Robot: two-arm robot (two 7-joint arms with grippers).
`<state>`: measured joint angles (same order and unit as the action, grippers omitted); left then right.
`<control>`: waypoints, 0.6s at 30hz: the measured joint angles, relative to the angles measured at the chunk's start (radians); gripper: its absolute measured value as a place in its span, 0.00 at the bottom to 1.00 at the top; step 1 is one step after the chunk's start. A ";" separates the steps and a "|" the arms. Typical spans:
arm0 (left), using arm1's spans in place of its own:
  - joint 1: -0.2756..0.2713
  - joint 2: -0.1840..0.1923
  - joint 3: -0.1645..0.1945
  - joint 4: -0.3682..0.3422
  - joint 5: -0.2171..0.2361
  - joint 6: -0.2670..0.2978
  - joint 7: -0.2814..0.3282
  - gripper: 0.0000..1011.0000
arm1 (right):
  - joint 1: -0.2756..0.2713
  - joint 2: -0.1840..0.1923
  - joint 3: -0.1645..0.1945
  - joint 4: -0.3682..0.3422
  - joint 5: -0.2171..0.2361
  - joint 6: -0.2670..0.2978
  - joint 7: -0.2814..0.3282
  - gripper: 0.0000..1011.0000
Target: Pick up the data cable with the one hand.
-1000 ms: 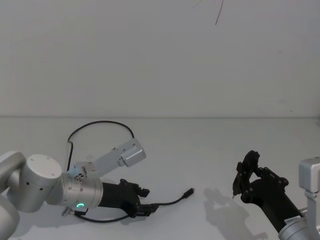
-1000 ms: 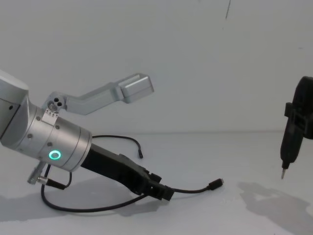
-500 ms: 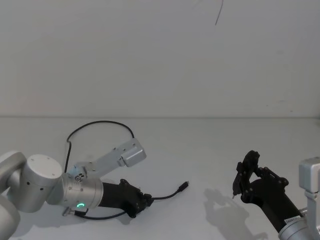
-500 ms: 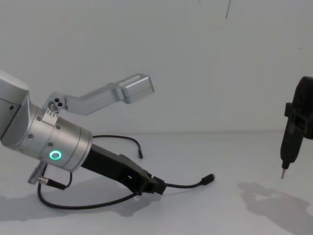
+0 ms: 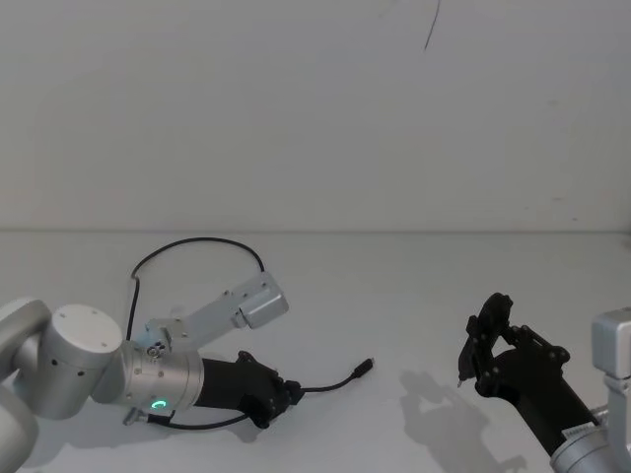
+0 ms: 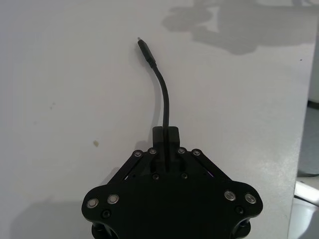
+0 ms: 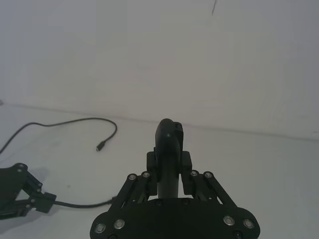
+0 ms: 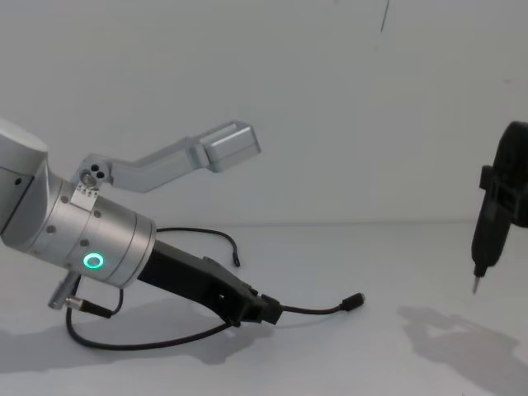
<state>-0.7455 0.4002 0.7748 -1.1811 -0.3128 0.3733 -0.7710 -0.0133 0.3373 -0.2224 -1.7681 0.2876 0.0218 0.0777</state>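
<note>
Noted data cable (image 5: 197,240) lying on the white worktop (image 5: 414,286), on the left side of the scene, and pinched at one spot between the closed fingers of the left end effector (image 5: 281,394). Confirmed from the left wrist view: cable (image 6: 166,104) leaving the fingertips of the end effector (image 6: 166,134) straight out, then bending slightly toward its small plug (image 6: 144,49). Traced the short free length in the chest view (image 8: 313,311): out to the right of the end effector (image 8: 268,313), ending in the plug (image 8: 355,299) close above or on the worktop; cannot tell which. Traced the rest: back under the left wrist near the front edge, then round in a wide loop to the far side, with the second plug (image 5: 262,266) resting behind the silver arm link. Logged the left end effector low, angled down and to the right, fingertips just at the surface, green ring light (image 8: 92,261) lit on the silver wrist. Logged the right end effector (image 5: 488,335) well apart on the near right, raised clear of the worktop, closed around a dark pen-shaped tool (image 8: 483,247) with its thin tip pointing down. Checked in the right wrist view: fingers of that end effector (image 7: 169,162) clamped on either side of the tool (image 7: 168,137), cable loop (image 7: 75,119) off to the far left. Recorded a plain pale wall (image 5: 315,118) behind.
</note>
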 joint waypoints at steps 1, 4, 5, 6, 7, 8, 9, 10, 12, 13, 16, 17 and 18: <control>0.001 0.001 0.000 -0.001 -0.001 -0.010 -0.002 0.05 | 0.001 0.000 0.001 0.000 0.001 -0.007 0.005 0.26; 0.004 0.004 0.000 -0.005 -0.004 -0.030 -0.009 0.05 | 0.003 -0.001 0.005 0.000 0.007 -0.024 0.019 0.26; 0.006 0.007 0.000 -0.008 -0.007 -0.044 -0.014 0.05 | 0.003 -0.001 0.006 0.000 0.011 -0.029 0.024 0.26; 0.007 0.008 0.000 -0.009 -0.008 -0.054 -0.018 0.05 | 0.005 -0.001 0.008 0.000 0.015 -0.037 0.032 0.26; 0.008 0.010 -0.001 -0.011 -0.009 -0.062 -0.020 0.05 | 0.005 -0.002 0.009 -0.001 0.018 -0.041 0.036 0.26; 0.010 0.014 -0.002 -0.017 -0.012 -0.078 -0.026 0.05 | 0.006 -0.002 0.010 -0.001 0.020 -0.046 0.040 0.26; 0.011 0.015 -0.002 -0.018 -0.013 -0.086 -0.028 0.05 | 0.006 -0.002 0.011 -0.002 0.023 -0.051 0.045 0.26; 0.013 0.018 -0.003 -0.022 -0.014 -0.094 -0.031 0.05 | 0.008 -0.002 0.014 -0.002 0.028 -0.057 0.053 0.26; 0.017 0.026 -0.005 -0.033 -0.018 -0.122 -0.039 0.05 | 0.009 -0.002 0.016 -0.004 0.034 -0.066 0.063 0.26; 0.019 0.030 -0.006 -0.037 -0.019 -0.130 -0.042 0.05 | 0.010 -0.002 0.019 -0.006 0.041 -0.074 0.073 0.26; 0.026 0.043 -0.010 -0.054 -0.023 -0.165 -0.050 0.05 | 0.012 -0.001 0.024 -0.013 0.052 -0.087 0.089 0.26; 0.030 0.051 -0.013 -0.063 -0.025 -0.180 -0.054 0.05 | 0.013 -0.001 0.026 -0.015 0.055 -0.090 0.093 0.26; 0.031 0.055 -0.014 -0.068 -0.026 -0.190 -0.055 0.05 | 0.013 -0.001 0.027 -0.017 0.058 -0.093 0.098 0.26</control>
<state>-0.7141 0.4553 0.7606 -1.2488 -0.3392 0.1835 -0.8263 -0.0002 0.3367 -0.1953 -1.7856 0.3452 -0.0715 0.1758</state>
